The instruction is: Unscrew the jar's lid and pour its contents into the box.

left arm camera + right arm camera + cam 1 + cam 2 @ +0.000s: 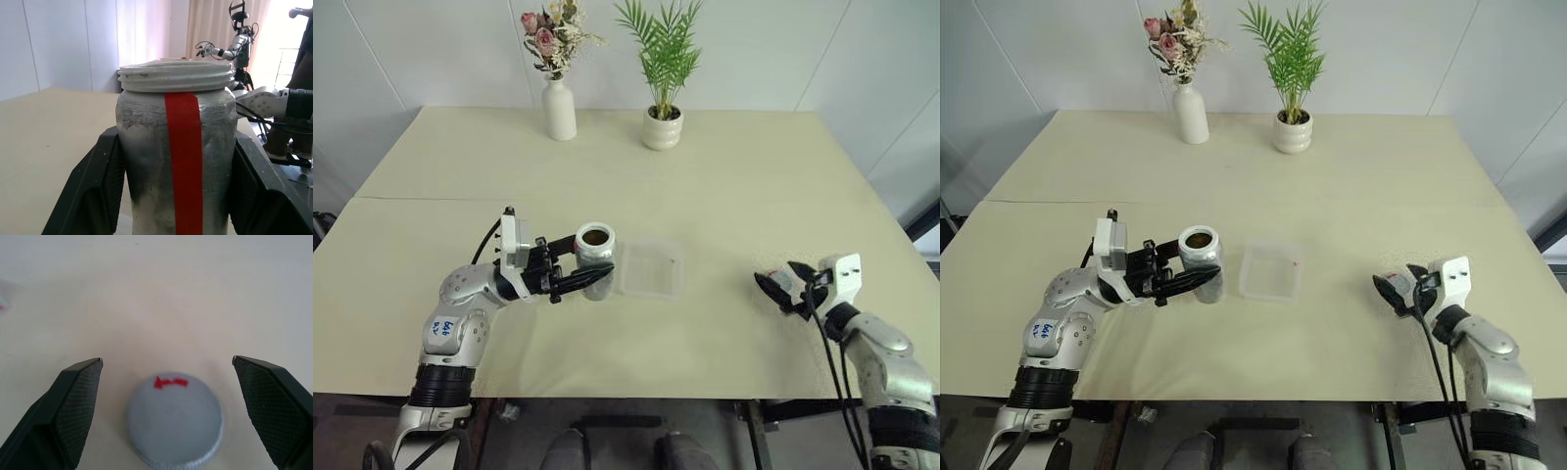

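done: lid (174,420) off, on table between wide-apart right gripper (168,382) fingers | left gripper (576,268) squeezes jar (595,258) beside box (652,267) | left: pour

No legible text showing anywhere; blue handwritten marks on the left arm's upper joint (443,327) remaining too small for reading.

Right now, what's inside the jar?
The jar, lid off and clamped upright in the left gripper, shows dark brownish contents through its open mouth. How deep they go is hidden by the jar's clouded wall and red label stripe.
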